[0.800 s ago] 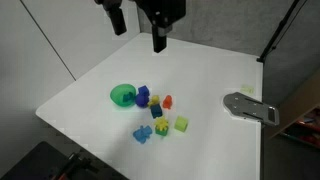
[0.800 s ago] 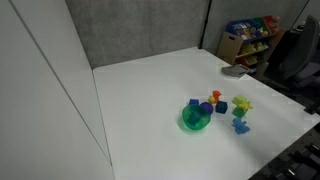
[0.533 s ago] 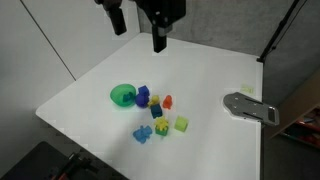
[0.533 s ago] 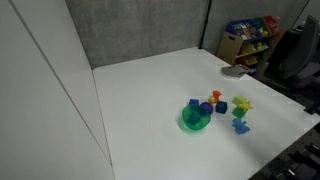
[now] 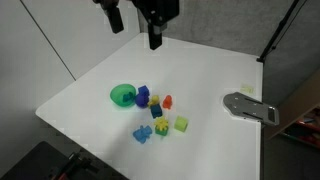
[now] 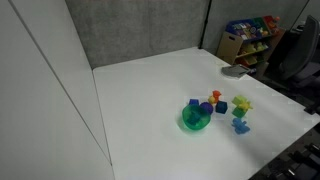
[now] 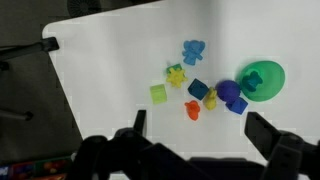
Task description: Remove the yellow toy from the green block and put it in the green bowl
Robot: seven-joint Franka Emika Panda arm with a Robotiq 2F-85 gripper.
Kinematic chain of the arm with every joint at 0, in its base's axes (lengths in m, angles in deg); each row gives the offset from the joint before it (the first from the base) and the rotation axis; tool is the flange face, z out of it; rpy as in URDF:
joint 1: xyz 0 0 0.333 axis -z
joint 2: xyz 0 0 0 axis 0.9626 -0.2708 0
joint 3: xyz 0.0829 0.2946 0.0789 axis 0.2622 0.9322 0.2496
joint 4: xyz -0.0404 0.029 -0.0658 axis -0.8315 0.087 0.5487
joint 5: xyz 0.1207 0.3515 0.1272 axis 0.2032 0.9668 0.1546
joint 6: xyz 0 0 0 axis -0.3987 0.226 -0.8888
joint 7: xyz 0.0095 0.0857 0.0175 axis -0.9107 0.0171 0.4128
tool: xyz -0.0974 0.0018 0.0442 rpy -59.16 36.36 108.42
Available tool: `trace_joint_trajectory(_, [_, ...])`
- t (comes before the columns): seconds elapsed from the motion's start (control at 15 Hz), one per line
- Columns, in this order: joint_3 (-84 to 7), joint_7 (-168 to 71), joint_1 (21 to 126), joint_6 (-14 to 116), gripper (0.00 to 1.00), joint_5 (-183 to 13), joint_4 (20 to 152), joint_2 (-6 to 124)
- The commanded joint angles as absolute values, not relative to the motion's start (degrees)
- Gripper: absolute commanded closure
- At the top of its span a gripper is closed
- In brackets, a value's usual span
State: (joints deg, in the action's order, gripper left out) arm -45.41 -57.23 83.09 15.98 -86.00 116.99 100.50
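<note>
The yellow toy [image 5: 161, 123] sits on top of the dark green block [image 5: 161, 130] in the cluster of small pieces on the white table. It also shows in the wrist view [image 7: 177, 75] and in an exterior view [image 6: 242, 103]. The green bowl [image 5: 122, 95] stands at the cluster's end, a few block-widths from the toy, and shows in the wrist view [image 7: 262, 78] and in an exterior view [image 6: 195, 121]. My gripper [image 7: 200, 128] is open and empty, high above the table [image 5: 153, 38], well away from the pieces.
Around the toy lie a lime cube [image 7: 158, 94], an orange piece [image 7: 192, 109], a light blue toy [image 7: 193, 50], blue blocks [image 7: 198, 89], a purple ball [image 7: 228, 91] and a small yellow piece [image 7: 211, 98]. A grey metal part [image 5: 249, 106] lies near the table's edge.
The gripper has shifted slightly up and to the left in an exterior view. The pieces on the table have not moved.
</note>
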Motion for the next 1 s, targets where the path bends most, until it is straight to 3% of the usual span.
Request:
trace_joint_trajectory(0.0, [-43.67,-56.24,81.61,17.54,0.00,-83.79,115.48,99.00])
trace_joint_trajectory(0.93, [-38.76,-53.72,78.38,28.60,0.00,-83.22,115.67,82.53])
